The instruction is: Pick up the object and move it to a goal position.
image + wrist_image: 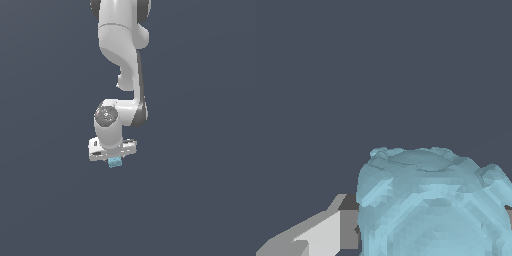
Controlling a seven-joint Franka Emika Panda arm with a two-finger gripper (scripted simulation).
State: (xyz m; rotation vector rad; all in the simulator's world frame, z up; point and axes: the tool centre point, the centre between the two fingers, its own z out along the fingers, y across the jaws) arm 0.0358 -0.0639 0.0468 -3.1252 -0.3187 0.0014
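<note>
The whole field is taken up by a plain dark grey-blue bench (200,200), on which no goal marker can be made out. The white Franka arm (122,55) is seen descending from the top of the exterior view, its wrist bent so that the hand points downward. At its lower end the gripper (114,159) is shown, with the crossbar of the hand running from the exterior view's left to its right.

The object (115,162), a small light-blue lumpy cube with rounded corners, is located directly beneath the hand, between the jaws and on their closing line. In the wrist view the object (433,202) fills the near field, and a grey-white finger (323,232) is seen touching its flank; the opposite finger is almost wholly hidden behind it. The jaws are therefore judged to be pinching the object.

No long axis is evident in the object. Whether it rests on the bench or is raised cannot be told. The coming move is judged to be a carry.
</note>
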